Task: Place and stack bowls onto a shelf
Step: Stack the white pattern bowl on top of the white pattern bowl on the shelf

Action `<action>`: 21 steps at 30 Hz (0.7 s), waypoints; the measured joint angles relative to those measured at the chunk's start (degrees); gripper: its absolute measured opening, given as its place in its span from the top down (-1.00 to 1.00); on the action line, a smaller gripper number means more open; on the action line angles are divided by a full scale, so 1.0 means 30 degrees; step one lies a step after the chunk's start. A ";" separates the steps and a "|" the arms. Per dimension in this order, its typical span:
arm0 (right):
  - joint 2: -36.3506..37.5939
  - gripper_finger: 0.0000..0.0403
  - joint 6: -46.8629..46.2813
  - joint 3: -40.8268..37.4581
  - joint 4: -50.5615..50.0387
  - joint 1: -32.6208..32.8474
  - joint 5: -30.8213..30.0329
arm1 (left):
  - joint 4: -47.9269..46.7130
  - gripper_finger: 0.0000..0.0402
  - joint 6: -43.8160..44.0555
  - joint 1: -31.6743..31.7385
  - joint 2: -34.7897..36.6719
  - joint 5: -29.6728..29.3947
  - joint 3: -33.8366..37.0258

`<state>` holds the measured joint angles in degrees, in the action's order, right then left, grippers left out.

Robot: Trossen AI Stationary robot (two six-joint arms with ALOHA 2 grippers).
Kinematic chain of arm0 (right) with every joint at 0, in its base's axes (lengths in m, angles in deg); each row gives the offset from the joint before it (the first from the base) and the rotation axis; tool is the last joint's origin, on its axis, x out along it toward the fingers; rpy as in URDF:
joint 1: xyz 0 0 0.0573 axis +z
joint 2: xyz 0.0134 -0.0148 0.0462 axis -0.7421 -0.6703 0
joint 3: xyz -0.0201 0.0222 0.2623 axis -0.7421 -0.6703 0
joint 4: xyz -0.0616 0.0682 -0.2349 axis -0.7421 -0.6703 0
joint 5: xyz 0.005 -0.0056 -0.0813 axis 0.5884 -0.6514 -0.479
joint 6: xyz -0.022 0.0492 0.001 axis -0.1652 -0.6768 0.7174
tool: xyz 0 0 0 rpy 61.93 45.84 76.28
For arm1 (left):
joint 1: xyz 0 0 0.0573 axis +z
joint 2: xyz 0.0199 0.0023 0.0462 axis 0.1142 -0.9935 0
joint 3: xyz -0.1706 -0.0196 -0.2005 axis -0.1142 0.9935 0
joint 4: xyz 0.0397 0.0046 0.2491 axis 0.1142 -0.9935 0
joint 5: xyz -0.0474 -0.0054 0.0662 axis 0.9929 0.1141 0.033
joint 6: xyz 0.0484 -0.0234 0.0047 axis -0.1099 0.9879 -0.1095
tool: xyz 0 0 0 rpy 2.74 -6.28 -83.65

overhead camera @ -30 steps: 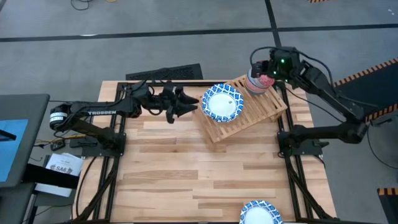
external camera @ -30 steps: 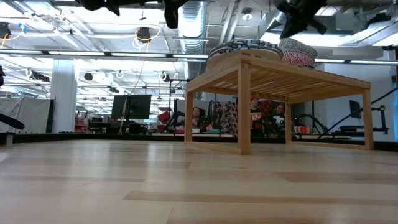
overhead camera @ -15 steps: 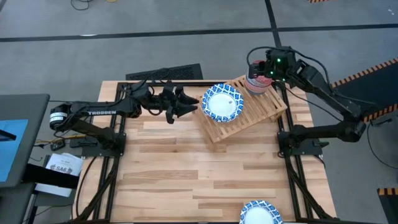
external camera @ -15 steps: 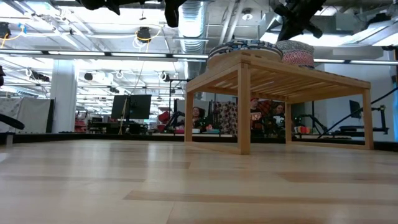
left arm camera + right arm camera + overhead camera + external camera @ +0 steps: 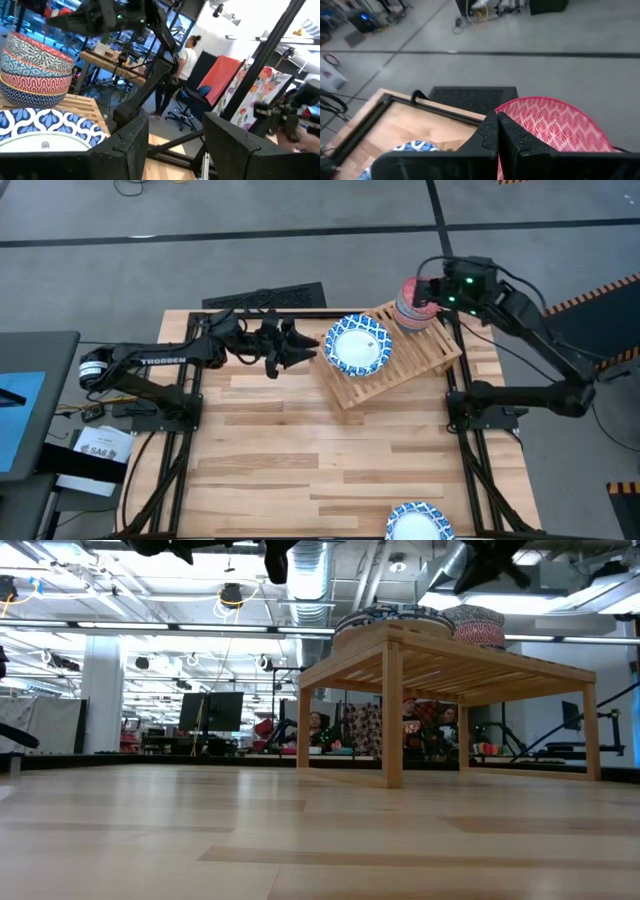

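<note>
The blue-and-white bowl at the table's near edge (image 5: 420, 523) is cut off by the high view's lower border — only its upper part shows. In the low view both arms are cropped at the top edge, and the wide bowl (image 5: 392, 617) on the rack (image 5: 440, 660) shows its side only. The right wrist view has the red bowl (image 5: 555, 125) partly masked by the closed fingers (image 5: 490, 137). People beyond the rack legs — too small to describe.
</note>
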<state>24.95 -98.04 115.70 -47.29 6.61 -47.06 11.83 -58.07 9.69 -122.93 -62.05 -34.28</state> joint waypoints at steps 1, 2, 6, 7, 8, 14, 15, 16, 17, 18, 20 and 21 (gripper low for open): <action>0.0375 0.91 0.0009 0.0000 -0.0090 0.0000 0.0035 | -0.0144 0.15 0.0000 0.0180 0.0156 0.0278 0.0000; 0.0774 0.91 0.0112 0.0000 -0.0102 0.0009 0.0124 | -0.0075 0.15 -0.0002 0.0375 0.0349 0.0435 0.0000; 0.2203 0.91 0.1596 0.0000 0.0066 0.0022 0.2271 | -0.0214 0.15 -0.0015 0.1444 0.1686 0.0704 -0.0007; 0.2504 0.91 0.1837 0.0000 0.0102 0.0022 0.3048 | -0.0416 0.15 -0.0135 0.1737 0.2107 0.0653 -0.0015; 0.2785 0.91 0.2024 0.0000 0.0132 0.0025 0.3929 | -0.0760 0.15 -0.0348 0.1989 0.2538 0.0599 -0.0015; 0.3976 0.89 0.2566 0.0000 0.0172 0.1431 0.8004 | -0.5219 0.16 -0.2328 0.2269 0.5269 -0.1099 -0.0036; 0.4062 0.89 0.2572 0.0000 0.0175 0.2033 0.8053 | -0.6031 0.17 -0.2661 0.2048 0.5679 -0.1477 -0.0036; 0.4079 0.90 0.2579 0.0000 0.0182 0.2652 0.8047 | -0.6722 0.20 -0.2950 0.1753 0.6055 -0.1935 -0.0036; 0.4079 0.90 0.2579 0.0000 0.0197 0.3301 0.8024 | -0.7553 0.24 -0.3250 0.1379 0.6410 -0.2400 -0.0036; 0.4068 0.90 0.2579 0.0000 0.0244 0.3949 0.7957 | -0.8302 0.29 -0.3534 0.0917 0.6713 -0.2903 -0.0036; 0.3977 0.90 0.2743 0.0000 0.0434 0.5380 0.7542 | -0.9397 0.42 -0.3958 -0.0173 0.7142 -0.4252 -0.0036; 0.3890 0.90 0.2919 0.0000 0.0591 0.6122 0.7436 | -0.9787 0.50 -0.4159 -0.0820 0.7281 -0.4946 -0.0036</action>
<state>36.62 -89.28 115.70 -45.52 24.98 -24.75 -17.53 -70.54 7.23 -101.09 -76.89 -34.39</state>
